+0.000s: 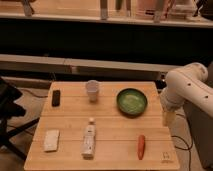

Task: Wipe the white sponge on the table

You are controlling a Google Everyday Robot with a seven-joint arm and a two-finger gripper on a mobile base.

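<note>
table (107, 127): square light-wood top, horizontal planks, fills the middle of the view
arm (187, 85): white, comes in from the right, bulky joint beside the table's back-right corner
gripper (168, 119): hangs pointing down from the arm's end, just beside the table's right edge, roughly level with the green bowl. apart or together: can't tell here
green bowl (132, 101): back right of the top, upright, the item nearest the gripper
white bottle (89, 141): lying flat near front centre, cap toward the back
cup (92, 91): pale, upright, back centre, between the black block and the bowl
white sponge (51, 140): flat on the front-left part of the table, left of the bottle and not touching it, well apart from the gripper, on the opposite side of the top
carrot (141, 146): orange, lying lengthwise, front right
black block (56, 97): back left, straight behind the sponge
logo mark (165, 159): small, dark, front-right corner of the top
</note>
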